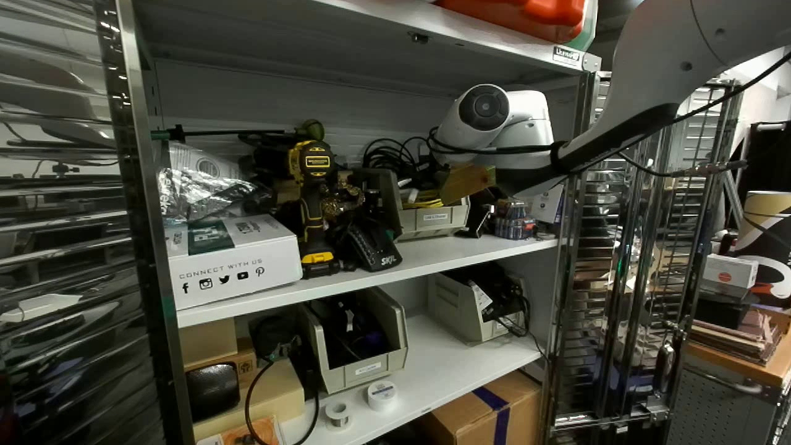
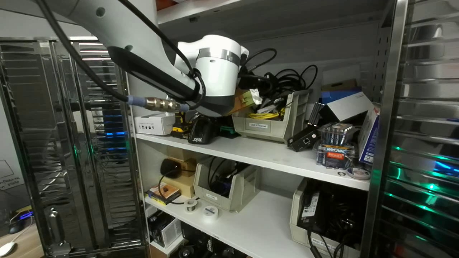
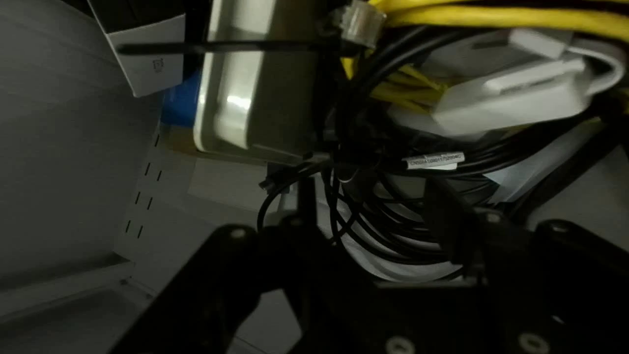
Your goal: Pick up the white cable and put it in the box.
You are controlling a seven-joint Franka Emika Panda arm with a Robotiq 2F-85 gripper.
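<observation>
Wrist view: gripper (image 3: 371, 206) spread; white cable (image 3: 619, 66) beyond it, apart, toward upper right.

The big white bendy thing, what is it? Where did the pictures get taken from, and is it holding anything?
That's a robot arm, steered by a person. Two pictures come from cameras standing outside it, looking at some shelves. The dark close-up comes from a camera on its wrist. The black shapes at the bottom there are its gripper, a bit like a two-fingered hand. It's open, and I can't see anything pinched in it.

On the shelf by the arm are a yellow-and-black drill, battery packs and a bin of cables. The close-up shows yellow cables, black cables and a white cable, the one it's meant to pick up.
</observation>
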